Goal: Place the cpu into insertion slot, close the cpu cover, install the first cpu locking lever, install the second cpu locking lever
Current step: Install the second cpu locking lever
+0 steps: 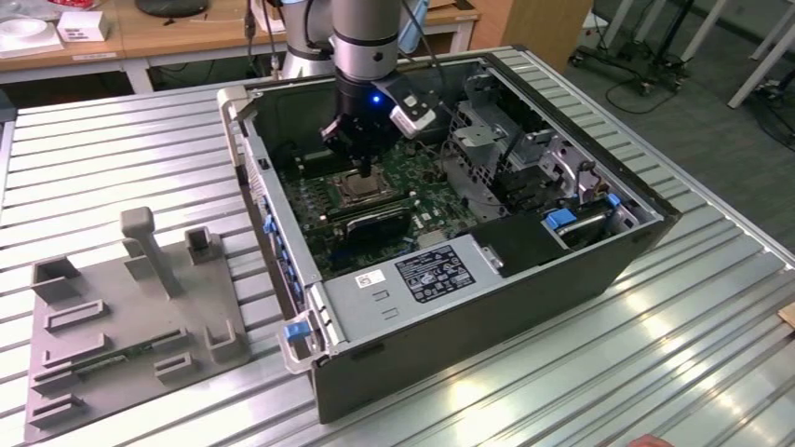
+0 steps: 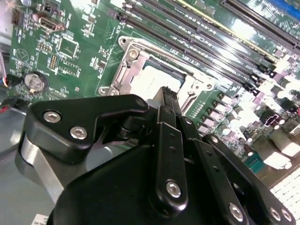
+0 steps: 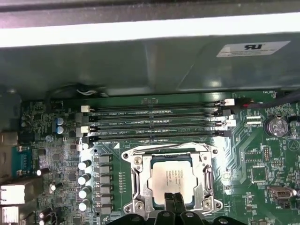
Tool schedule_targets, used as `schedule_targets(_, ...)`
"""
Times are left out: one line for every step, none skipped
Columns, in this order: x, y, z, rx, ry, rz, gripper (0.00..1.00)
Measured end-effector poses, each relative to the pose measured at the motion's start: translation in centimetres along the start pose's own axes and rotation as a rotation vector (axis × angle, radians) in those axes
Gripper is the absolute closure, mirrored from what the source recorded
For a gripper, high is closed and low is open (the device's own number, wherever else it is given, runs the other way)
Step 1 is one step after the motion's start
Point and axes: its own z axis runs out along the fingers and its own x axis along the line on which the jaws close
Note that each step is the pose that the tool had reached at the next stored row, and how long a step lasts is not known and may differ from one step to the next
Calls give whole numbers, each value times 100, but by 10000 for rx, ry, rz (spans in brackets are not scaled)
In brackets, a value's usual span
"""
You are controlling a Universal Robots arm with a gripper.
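The cpu point(image 3: 171, 174) lies flat in the insertion slot point(image 3: 140, 180) on the green board, its pale face showing. The silvery cpu cover point(image 3: 205, 176) lies around it like a frame, down over its edges. In both wrist views my gripper point(image 3: 173, 200) hangs just above the near edge of the socket, fingers pressed together with nothing between them. The second wrist view shows the black fingers point(image 2: 165, 101) over the cpu point(image 2: 152, 77) and the metal cover point(image 2: 129, 58). In the exterior view the gripper point(image 1: 361, 169) reaches down into the computer case right over the socket point(image 1: 364, 190).
Long black memory slots point(image 3: 154, 123) run beside the socket, with a row of capacitors point(image 3: 84, 185) on another side. The open case's walls point(image 1: 267, 214) and drive bays point(image 1: 522, 158) enclose the board. A grey fixture plate point(image 1: 125, 317) lies on the slatted table at the exterior view's left.
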Motion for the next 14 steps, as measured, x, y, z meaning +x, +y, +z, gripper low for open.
schedule_targets(-3,0,0,-6,3,-102,90)
schedule_targets(-6,0,0,-10,7,-200,90)
schedule_targets(-8,0,1,-12,7,-248,90)
schedule_targets(-8,1,1,-13,8,-247,90)
schedule_targets(-8,1,1,-13,8,-251,90)
schedule_targets(-8,1,1,-13,8,-252,90)
schedule_targets(-8,0,1,-13,8,-253,90)
schedule_targets(-8,0,1,-13,8,-253,90)
schedule_targets(-9,0,1,-13,8,-253,90)
schedule_targets(-8,1,1,-14,8,-253,90)
schedule_targets(-8,0,1,-14,8,-256,90)
schedule_targets(-8,1,1,-14,8,-259,90)
schedule_targets(-9,1,1,-14,8,-260,90)
schedule_targets(-9,1,1,-14,8,-260,90)
